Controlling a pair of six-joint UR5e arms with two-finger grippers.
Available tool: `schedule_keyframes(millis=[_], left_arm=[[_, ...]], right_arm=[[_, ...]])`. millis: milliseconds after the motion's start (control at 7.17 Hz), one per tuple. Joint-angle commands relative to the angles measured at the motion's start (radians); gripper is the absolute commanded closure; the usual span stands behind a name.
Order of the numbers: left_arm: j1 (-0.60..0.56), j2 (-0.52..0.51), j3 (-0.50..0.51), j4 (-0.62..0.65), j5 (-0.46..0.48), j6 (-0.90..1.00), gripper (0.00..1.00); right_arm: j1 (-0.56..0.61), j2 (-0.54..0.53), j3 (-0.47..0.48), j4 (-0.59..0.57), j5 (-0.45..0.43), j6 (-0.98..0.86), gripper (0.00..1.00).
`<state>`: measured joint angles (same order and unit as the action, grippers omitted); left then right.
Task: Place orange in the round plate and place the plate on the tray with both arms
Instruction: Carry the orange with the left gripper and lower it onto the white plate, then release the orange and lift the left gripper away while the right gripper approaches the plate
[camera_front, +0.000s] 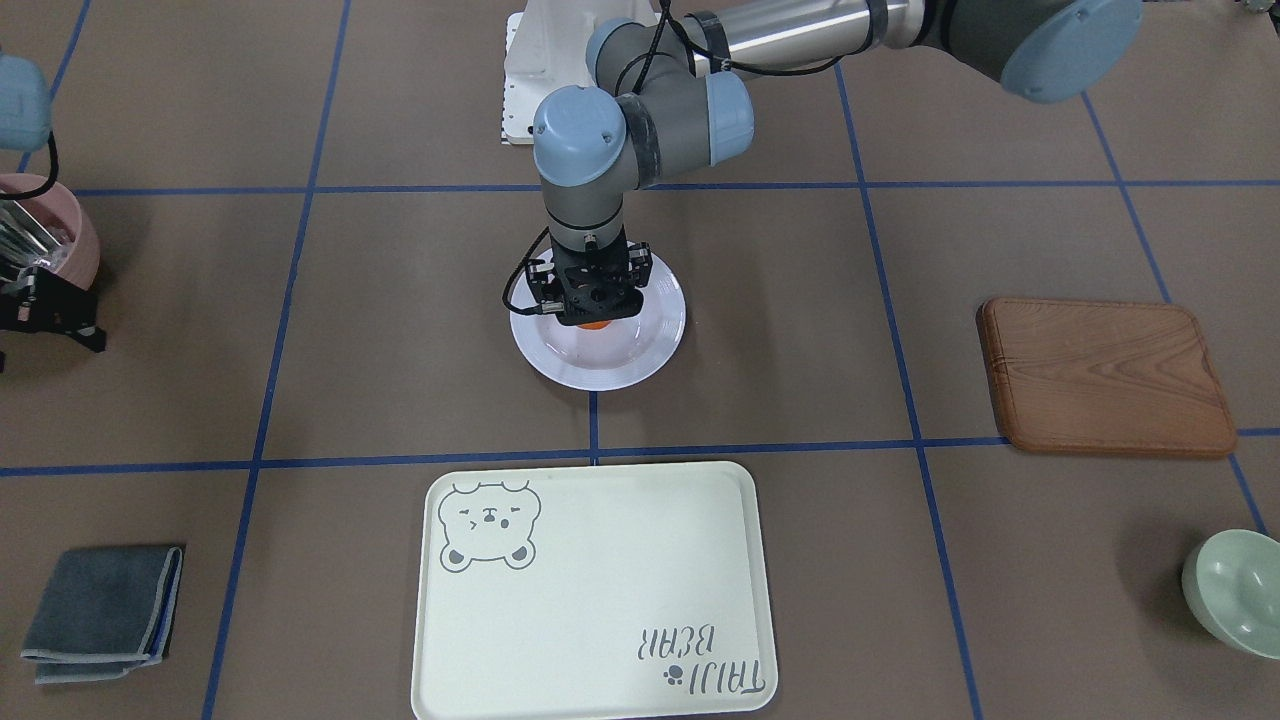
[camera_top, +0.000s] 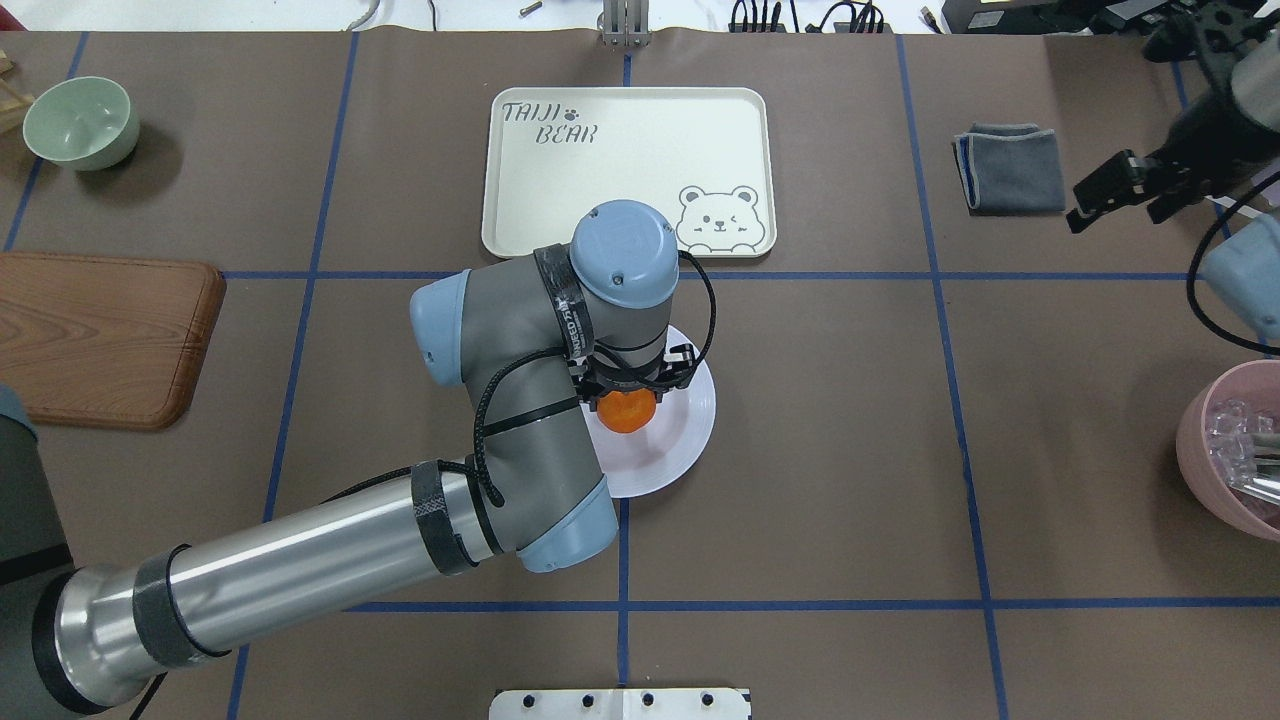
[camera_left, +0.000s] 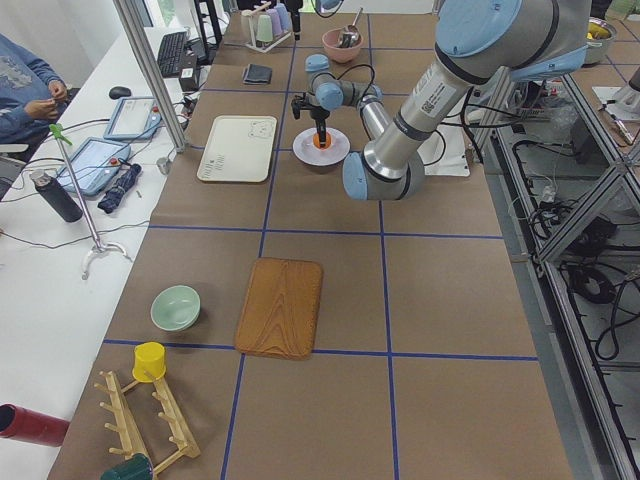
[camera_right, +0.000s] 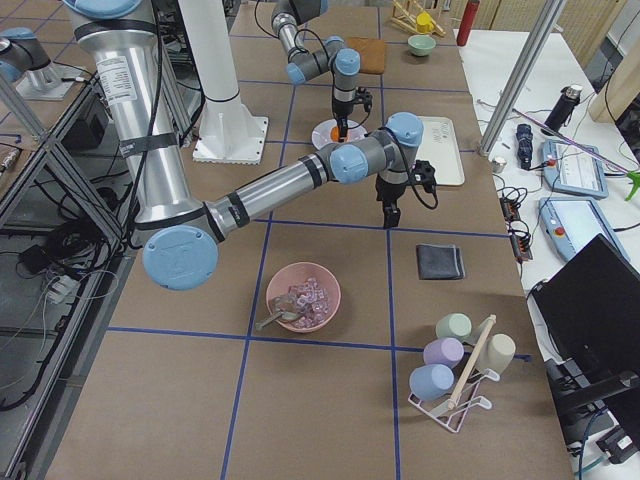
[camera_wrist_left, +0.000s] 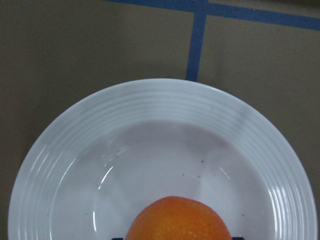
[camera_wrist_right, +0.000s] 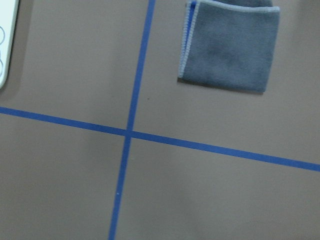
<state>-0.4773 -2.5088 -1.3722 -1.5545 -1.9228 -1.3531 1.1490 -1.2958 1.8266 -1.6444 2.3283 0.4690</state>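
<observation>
Orange (camera_front: 595, 323) right beneath the left claw (camera_front: 594, 310), over the round plate (camera_front: 655, 345)

Bright, even light from overhead. A soft shadow lies beside the green bowl (camera_top: 80, 122), small glints on the white plate (camera_wrist_left: 280, 200); wrist close-ups slightly soft.

Left arm (camera_top: 300, 560) stretched forward, left hand (camera_front: 596, 312) pointing straight down, clamped on orange (camera_top: 627, 412). Right hand (camera_right: 388, 218) hangs aside, pointing down.
</observation>
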Motion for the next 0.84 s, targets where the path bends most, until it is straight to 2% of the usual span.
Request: schedule_keyframes(millis=[0,140,279,419,558,698], left_arm=[[0.005,0.01,0.007,-0.019,0.004,0.002,0.1],[-0.001,0.021,-0.011,-0.019,0.004,0.0,0.02],[-0.051,0.048,-0.065,-0.022,-0.004,0.008,0.02],[-0.126,0.117,-0.171,-0.022,-0.045,0.012,0.02],[-0.205,0.213,-0.276,-0.016,-0.135,0.056,0.02],[-0.277,0.319,-0.363,-0.012,-0.166,0.145,0.03]], right_arm=[[-0.131,0.105,0.028,0.0,-0.012,0.246,0.0],[-0.209,0.137,0.033,0.002,-0.064,0.328,0.0],[-0.283,0.159,0.036,0.023,-0.119,0.391,0.0],[-0.346,0.159,0.019,0.144,-0.141,0.499,0.0],[-0.412,0.161,-0.003,0.254,-0.195,0.598,0.0],[-0.48,0.164,-0.019,0.321,-0.26,0.684,0.0]])
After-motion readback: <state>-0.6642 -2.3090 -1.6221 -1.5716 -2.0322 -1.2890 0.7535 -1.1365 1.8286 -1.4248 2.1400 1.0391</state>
